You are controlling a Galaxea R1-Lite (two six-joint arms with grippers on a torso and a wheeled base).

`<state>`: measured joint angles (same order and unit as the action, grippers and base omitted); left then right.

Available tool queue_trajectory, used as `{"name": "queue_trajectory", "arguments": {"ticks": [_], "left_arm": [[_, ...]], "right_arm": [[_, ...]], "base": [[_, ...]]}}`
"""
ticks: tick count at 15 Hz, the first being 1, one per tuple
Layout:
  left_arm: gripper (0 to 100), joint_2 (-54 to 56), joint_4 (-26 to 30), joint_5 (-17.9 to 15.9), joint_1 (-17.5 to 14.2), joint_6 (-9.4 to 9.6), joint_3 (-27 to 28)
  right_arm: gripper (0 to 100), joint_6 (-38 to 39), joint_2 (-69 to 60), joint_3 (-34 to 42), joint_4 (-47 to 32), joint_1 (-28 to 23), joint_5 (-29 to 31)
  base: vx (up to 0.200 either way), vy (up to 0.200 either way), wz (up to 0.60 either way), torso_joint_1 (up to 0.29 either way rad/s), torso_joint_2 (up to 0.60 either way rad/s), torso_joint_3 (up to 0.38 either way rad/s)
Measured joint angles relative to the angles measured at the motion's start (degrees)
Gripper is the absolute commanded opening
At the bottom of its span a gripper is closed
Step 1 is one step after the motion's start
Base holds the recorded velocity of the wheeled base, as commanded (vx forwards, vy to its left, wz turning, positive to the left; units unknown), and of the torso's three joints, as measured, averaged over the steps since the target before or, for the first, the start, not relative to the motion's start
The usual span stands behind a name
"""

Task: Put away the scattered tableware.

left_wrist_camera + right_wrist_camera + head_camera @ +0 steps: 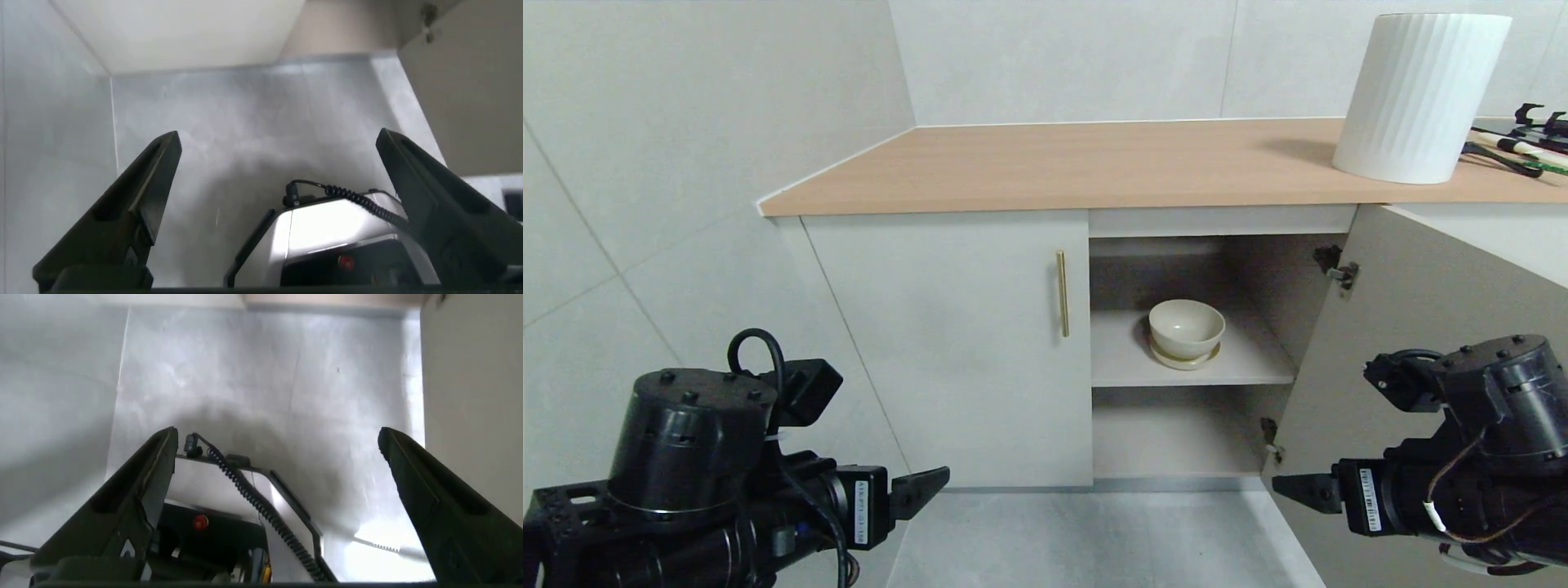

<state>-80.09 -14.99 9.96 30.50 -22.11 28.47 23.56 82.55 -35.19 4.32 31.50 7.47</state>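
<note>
A bowl point(1186, 325) sits on a plate point(1184, 360) on the shelf point(1245, 366) inside the cupboard point(1217, 220). The open door point(1405, 327) is to its right, the shut door point(947, 343) to its left. A tub point(1421, 94) stands on the tabletop point(1054, 167) above.

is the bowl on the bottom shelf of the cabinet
No, the bowl sits on a small plate on the upper shelf, above the bottom one.

Recorded bowl point(1186, 325) as plain cream, saucer point(1186, 359) same cream. Noted countertop point(1054, 163) as light tan wood grain, cabinet door point(947, 343) pale grey, handle point(1062, 294) brass-gold. Logged ribbed container point(1421, 94) as white with vertical fluting; left gripper point(278, 140) and right gripper point(276, 437) black.
</note>
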Motion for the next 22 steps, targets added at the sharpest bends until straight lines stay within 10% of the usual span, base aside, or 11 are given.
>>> {"name": "queue_trajectory", "arguments": {"ticks": [17,22], "left_arm": [[100,-0.1,-0.2,0.0,0.2,0.06,0.0],[100,0.0,-0.1,0.2,0.1,1.05,0.0]], "right_arm": [[100,-2.1,-0.8,1.3,-2.1,0.8,0.0],[100,-7.6,-4.5,0.2,-13.2,0.8,-0.3]], "base": [[-0.059,0.0,0.0,0.001,0.0,0.001],[0.0,-0.16,0.0,0.003,0.0,-0.002]]}}
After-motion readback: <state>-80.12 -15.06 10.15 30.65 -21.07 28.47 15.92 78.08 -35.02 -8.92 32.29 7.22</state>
